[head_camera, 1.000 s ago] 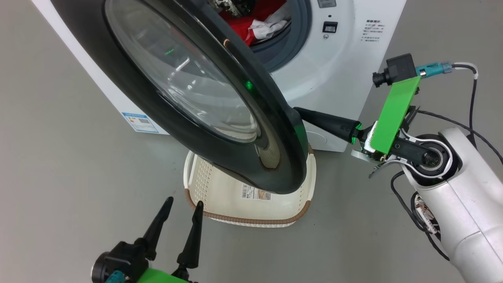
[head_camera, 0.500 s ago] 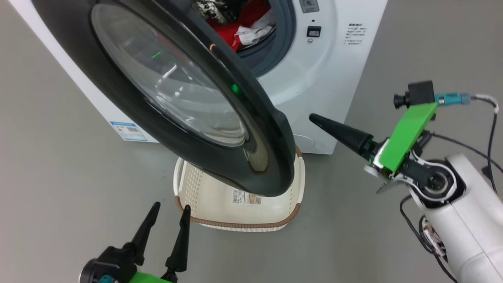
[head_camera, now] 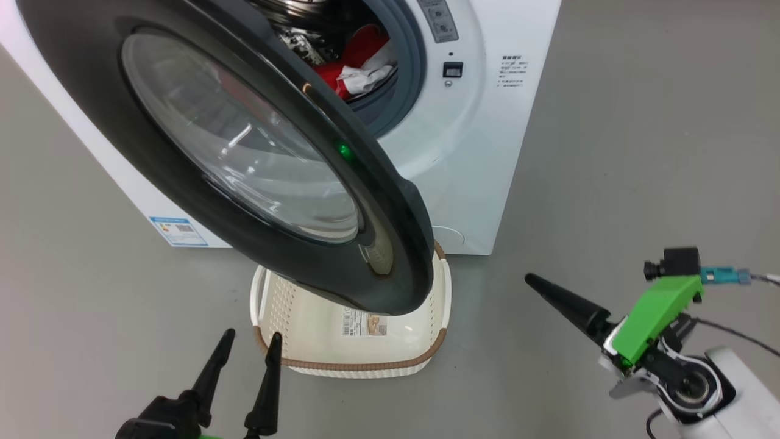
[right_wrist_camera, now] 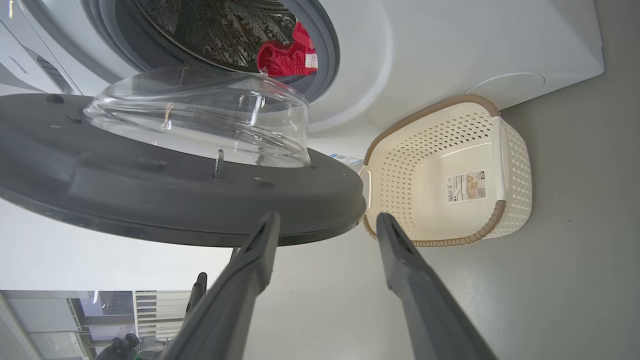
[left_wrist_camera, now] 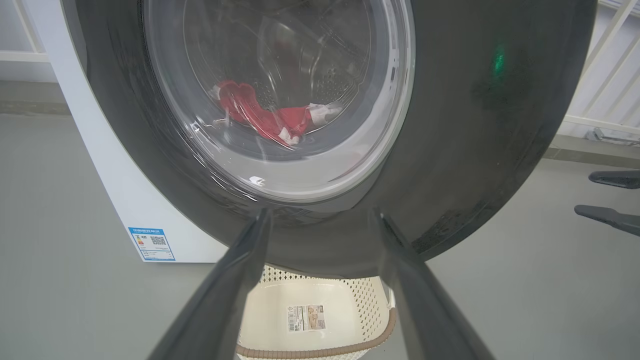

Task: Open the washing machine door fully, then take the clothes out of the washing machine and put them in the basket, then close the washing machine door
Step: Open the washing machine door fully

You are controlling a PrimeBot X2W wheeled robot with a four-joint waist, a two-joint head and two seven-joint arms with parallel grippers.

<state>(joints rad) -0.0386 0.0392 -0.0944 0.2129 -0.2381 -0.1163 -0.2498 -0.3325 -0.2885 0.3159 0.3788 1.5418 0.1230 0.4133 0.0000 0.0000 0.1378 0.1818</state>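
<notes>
The washing machine (head_camera: 475, 152) stands ahead with its door (head_camera: 262, 256) swung partly out, the black rim hanging over the basket (head_camera: 365, 367). Red and white clothes (head_camera: 356, 58) lie in the drum. My left gripper (head_camera: 252, 334) is open at the lower left, just in front of the basket's near corner. My right gripper (head_camera: 536, 283) is open and empty at the lower right, clear of the door's edge. In the right wrist view my right gripper (right_wrist_camera: 327, 217) points at the door (right_wrist_camera: 175, 200) rim and the basket (right_wrist_camera: 415, 165). In the left wrist view the clothes (left_wrist_camera: 265, 117) show through the glass.
Bare grey floor (head_camera: 640, 183) spreads to the right of the machine and to the left of it. A blue label sticker (head_camera: 178, 230) is on the machine's side. White railing (left_wrist_camera: 600, 75) stands behind on the right in the left wrist view.
My right gripper left the door's edge, opened, and drew back down to the lower right. The head camera has shifted, so the machine sits further left and lower in view.
</notes>
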